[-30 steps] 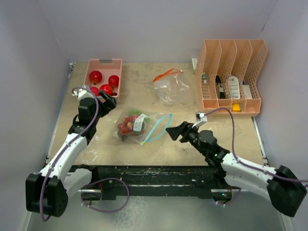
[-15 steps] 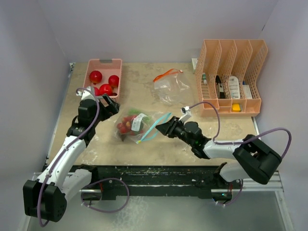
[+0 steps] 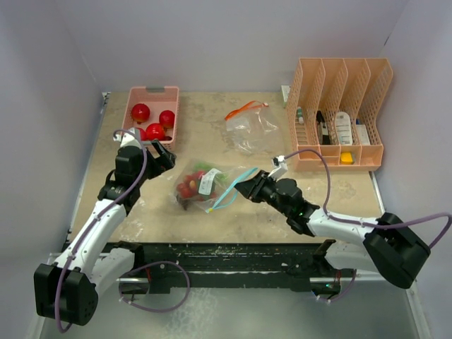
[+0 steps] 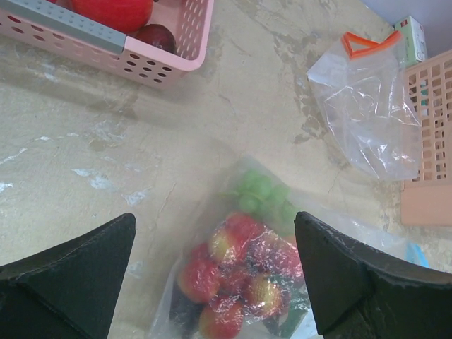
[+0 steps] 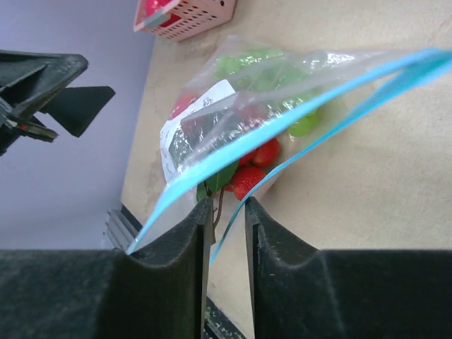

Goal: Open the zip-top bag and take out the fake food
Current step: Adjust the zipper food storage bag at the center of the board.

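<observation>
Two end effectors and one filled bag, listed from the grip outward.

1. Right end effector: fingers drawn to a narrow slit, nipping one lip of the blue zip strip on the clear zip-top plastic bag. A second ago it hung apart from the bag on the right, holding nothing. Half a second ago it had only reached the strip's end. That end of the strip is now lifted off the surface and the two lips are parted.

2. Left end effector: fingers spread wide, nothing held, poised just left of the bag. Position slightly shifted and turned since the first frame.

3. Fake food: red strawberries, red-and-yellow pieces and green round pieces, all inside the bag and bunched at its closed left end. The bag's body lies where it lay before.

4. Pink perforated plastic basket: back left, holding red apple-like balls.

5. Empty clear bag with orange zip: lying behind the filled bag, apart from it.

6. Peach mesh desk organiser: back right.

7. Beige mottled surface: carries all items.
</observation>
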Action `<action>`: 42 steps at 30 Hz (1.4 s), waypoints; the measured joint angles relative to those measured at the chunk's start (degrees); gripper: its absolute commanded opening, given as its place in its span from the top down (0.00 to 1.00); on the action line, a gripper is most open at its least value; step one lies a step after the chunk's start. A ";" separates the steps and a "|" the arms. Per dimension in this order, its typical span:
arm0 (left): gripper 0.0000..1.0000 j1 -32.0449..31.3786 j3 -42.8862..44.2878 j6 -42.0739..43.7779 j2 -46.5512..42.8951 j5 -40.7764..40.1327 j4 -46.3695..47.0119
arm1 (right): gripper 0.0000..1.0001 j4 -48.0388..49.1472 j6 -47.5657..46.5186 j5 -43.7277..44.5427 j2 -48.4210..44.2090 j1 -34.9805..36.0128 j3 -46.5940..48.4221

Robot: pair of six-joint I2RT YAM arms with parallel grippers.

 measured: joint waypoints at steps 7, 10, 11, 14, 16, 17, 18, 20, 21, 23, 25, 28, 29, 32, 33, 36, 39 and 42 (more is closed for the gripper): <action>0.04 0.00 0.00 0.00 0.11 0.83 0.04 | 0.58 -0.33 0.61 -0.15 5.22 0.00 -0.04; 0.04 0.00 0.00 0.00 0.11 1.05 0.04 | 0.88 -0.37 0.90 -0.31 8.11 0.00 -0.04; 0.05 0.00 0.00 0.02 0.11 1.11 0.04 | 0.95 -0.35 0.98 -0.33 8.59 0.00 -0.04; 0.05 0.00 -0.07 0.00 0.00 1.29 0.04 | 1.00 0.09 1.75 -0.04 8.15 0.00 -0.46; 0.05 0.00 -0.15 0.02 -0.22 1.38 0.04 | 1.00 -0.63 1.97 0.28 5.79 0.00 -0.94; 0.05 0.00 -0.17 0.02 -0.31 1.42 0.02 | 1.00 -1.99 1.95 0.50 3.69 0.00 -0.96; 0.05 0.00 -0.17 0.02 -0.39 1.49 0.04 | 1.00 -3.34 1.90 0.63 1.36 0.00 -0.96; 0.04 0.00 -0.17 0.02 -0.55 1.53 0.04 | 1.00 -8.07 1.25 1.53 -5.60 0.00 -0.87; 0.04 0.00 -0.22 0.02 -0.59 1.55 0.04 | 1.00 -10.73 0.70 2.10 -9.05 0.00 -0.63; 0.04 0.00 -0.37 0.02 -0.66 1.57 0.09 | 1.00 -17.64 -1.18 4.15 -16.61 0.00 0.92; 0.05 0.00 -0.63 0.02 -0.70 1.68 0.20 | 1.00 -26.25 -4.22 7.13 -22.82 0.00 4.90; 0.04 0.00 -1.46 0.00 -0.70 2.14 0.87 | 1.00 -37.05 -9.16 11.19 -27.26 0.00 12.94; 0.04 0.00 -1.70 0.00 -0.70 2.43 0.98 | 1.00 -41.11 -11.34 12.66 -27.52 0.00 16.65; 0.04 0.00 -2.10 -0.02 -0.70 3.26 1.36 | 1.00 -48.50 -16.17 14.91 -25.77 -0.02 24.26; 0.04 0.00 -2.10 -0.02 -0.70 3.45 1.44 | 1.00 -50.56 -17.86 15.10 -24.24 -0.04 26.29; 0.05 0.00 -2.10 -0.02 -0.79 4.11 1.68 | 1.00 -52.68 -21.66 14.95 -17.97 -0.17 30.27; 0.07 0.00 -2.10 0.02 -1.27 4.90 1.60 | 1.00 -50.25 -23.78 12.96 -9.99 -0.31 30.51; 0.09 0.00 -2.12 0.00 -1.81 8.37 2.05 | 1.00 -45.92 -24.24 9.11 -2.60 -0.26 27.47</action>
